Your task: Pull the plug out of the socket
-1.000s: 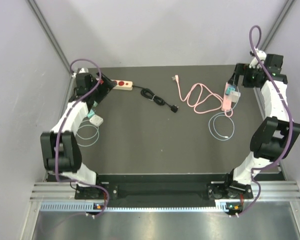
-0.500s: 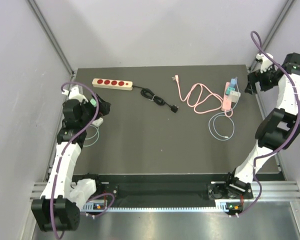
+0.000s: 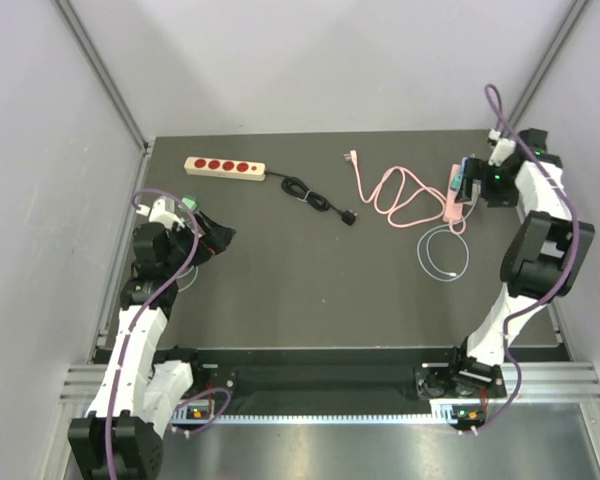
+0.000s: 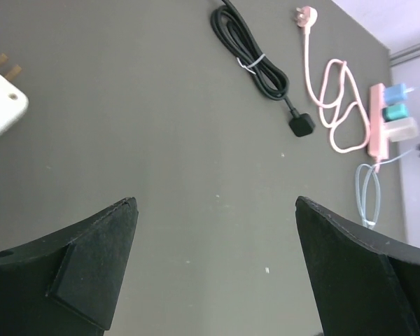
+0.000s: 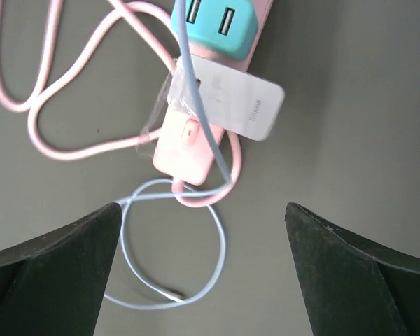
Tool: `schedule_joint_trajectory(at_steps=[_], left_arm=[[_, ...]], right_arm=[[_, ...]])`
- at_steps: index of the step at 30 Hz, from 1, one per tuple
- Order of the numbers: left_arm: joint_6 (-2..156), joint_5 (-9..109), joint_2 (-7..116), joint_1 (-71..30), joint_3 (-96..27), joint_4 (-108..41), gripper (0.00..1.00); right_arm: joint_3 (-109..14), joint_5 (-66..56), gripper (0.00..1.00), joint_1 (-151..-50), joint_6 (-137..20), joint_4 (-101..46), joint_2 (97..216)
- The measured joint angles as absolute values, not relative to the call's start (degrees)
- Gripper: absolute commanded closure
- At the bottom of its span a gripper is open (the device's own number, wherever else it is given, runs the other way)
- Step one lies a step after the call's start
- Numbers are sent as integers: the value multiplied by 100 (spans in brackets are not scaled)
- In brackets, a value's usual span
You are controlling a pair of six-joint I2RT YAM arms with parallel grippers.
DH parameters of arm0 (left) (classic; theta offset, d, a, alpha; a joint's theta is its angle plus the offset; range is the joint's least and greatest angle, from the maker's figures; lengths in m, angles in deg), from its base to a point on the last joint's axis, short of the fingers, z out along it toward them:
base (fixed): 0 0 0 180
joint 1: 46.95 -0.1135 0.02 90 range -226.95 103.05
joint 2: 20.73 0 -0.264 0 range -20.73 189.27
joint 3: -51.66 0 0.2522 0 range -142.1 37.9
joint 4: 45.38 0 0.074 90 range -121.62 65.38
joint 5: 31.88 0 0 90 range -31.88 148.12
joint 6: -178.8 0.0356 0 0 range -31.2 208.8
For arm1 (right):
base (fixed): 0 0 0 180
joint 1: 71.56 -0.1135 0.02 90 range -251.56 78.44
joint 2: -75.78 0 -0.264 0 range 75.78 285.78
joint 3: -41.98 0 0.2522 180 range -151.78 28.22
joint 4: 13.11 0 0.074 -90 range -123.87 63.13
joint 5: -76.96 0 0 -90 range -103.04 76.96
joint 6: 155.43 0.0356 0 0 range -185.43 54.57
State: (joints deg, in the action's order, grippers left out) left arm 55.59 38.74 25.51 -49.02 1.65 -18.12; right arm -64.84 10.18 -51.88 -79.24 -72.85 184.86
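The socket is a pink power strip (image 3: 453, 194) at the table's right, with its pink cord (image 3: 398, 194) coiled to its left. A teal plug (image 5: 217, 24) and a white plug (image 5: 232, 105) sit in the strip, and the left wrist view shows a blue plug (image 4: 397, 93) beyond them. From the blue plug a pale blue cable (image 5: 173, 241) runs into a loop. My right gripper (image 5: 203, 206) hangs open just above the strip's end (image 5: 186, 148), touching nothing. Far from it, at the left, my left gripper (image 4: 215, 203) is open over bare table.
A beige strip with red sockets (image 3: 225, 167) lies at the back left. Its black cord (image 3: 310, 193) ends in a loose black plug (image 4: 302, 126). A loose white adapter (image 4: 1, 112) lies by the left gripper. Grey walls close in both sides.
The left arm has drawn back from the beige strip to the near left and opened a little wider. The right arm swung out to the right edge, then returned over the pink strip.
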Motion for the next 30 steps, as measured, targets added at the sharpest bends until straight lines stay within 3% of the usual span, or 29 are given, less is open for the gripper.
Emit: schedule_joint_trajectory(at_steps=[6,13,21,30], left_arm=[[5135,3691,2524,-4902,353,-1917,1],[4917,3603,2409,-4902,447,-1917,1],[4744,3605,2256,-4902,548,-1919,1],[4646,3601,2256,-4902,554,-1922,1]], right_arm=[[-6508,-564,0,-6021,-6370,-6874,18501],[-6923,-1622,2,-6093,-5633,-6607,18803],[-6986,-1950,8,-6143,-5441,-6574,19124],[-7056,-1871,25,-6124,-5384,-6574,19358]])
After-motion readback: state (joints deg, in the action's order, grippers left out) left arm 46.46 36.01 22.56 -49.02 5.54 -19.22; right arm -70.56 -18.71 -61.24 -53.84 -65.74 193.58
